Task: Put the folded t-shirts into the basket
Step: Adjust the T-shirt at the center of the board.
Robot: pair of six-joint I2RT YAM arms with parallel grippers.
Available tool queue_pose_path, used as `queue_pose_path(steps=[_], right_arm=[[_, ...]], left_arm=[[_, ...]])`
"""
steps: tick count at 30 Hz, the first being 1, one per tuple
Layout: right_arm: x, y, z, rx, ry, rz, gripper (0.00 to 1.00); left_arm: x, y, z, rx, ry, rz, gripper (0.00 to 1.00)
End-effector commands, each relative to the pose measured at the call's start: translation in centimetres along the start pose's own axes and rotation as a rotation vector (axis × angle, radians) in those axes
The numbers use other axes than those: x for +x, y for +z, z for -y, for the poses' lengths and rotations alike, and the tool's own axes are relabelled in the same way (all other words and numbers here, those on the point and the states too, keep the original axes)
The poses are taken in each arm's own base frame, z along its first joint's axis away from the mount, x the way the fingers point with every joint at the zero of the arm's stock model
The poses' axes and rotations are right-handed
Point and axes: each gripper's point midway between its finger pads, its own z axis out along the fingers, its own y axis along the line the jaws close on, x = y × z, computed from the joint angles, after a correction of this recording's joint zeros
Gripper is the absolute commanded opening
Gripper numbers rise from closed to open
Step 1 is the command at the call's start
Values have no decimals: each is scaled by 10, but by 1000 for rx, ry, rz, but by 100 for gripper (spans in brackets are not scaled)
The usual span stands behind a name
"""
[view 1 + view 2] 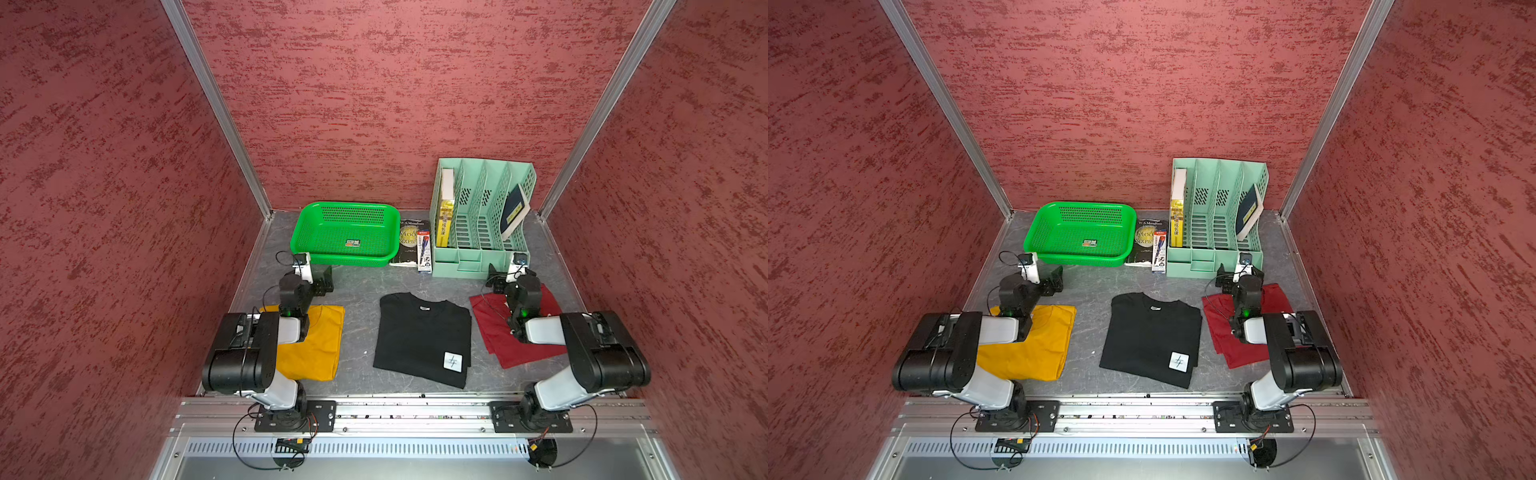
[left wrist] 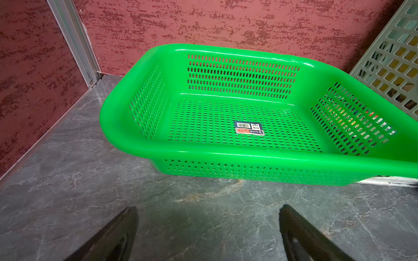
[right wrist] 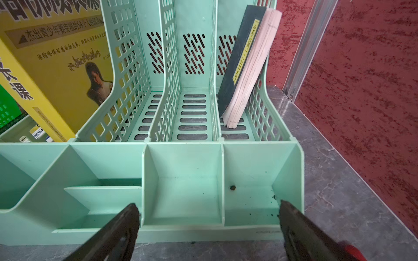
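Three folded t-shirts lie flat on the grey table. The black one with a white patch (image 1: 419, 336) (image 1: 1150, 336) is in the middle. The mustard yellow one (image 1: 320, 345) (image 1: 1034, 353) lies left, partly under my left arm. The dark red one (image 1: 498, 328) (image 1: 1225, 336) lies right, partly under my right arm. The bright green basket (image 1: 353, 215) (image 1: 1090, 214) (image 2: 226, 156) stands empty at the back left. My left gripper (image 1: 326, 279) (image 1: 1054, 279) (image 2: 208, 210) hangs open just in front of the basket. My right gripper (image 1: 496, 280) (image 1: 1225, 280) (image 3: 208, 208) is open too, holding nothing.
A tall mint-green file organiser (image 1: 482, 216) (image 3: 185, 176) with books stands at the back right, directly ahead of my right gripper. A dark book (image 1: 409, 243) and a pen pack (image 1: 424, 251) lie between it and the basket. Red walls enclose three sides.
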Motion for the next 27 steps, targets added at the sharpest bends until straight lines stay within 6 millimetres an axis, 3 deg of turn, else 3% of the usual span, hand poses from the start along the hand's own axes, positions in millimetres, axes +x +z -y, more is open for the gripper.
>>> queue_pose_path(steps=[1, 20, 23, 27], right_arm=[[0, -1, -2, -10, 3, 1, 98], [-2, -3, 0, 0, 7, 10, 99], [-21, -20, 8, 35, 26, 57, 98], [-70, -47, 2, -5, 91, 50, 98]], left_arm=[[-9, 2, 1, -2, 14, 22, 100], [-9, 2, 0, 16, -2, 21, 100], [-15, 0, 5, 21, 22, 35, 100], [-38, -23, 22, -45, 90, 56, 100]])
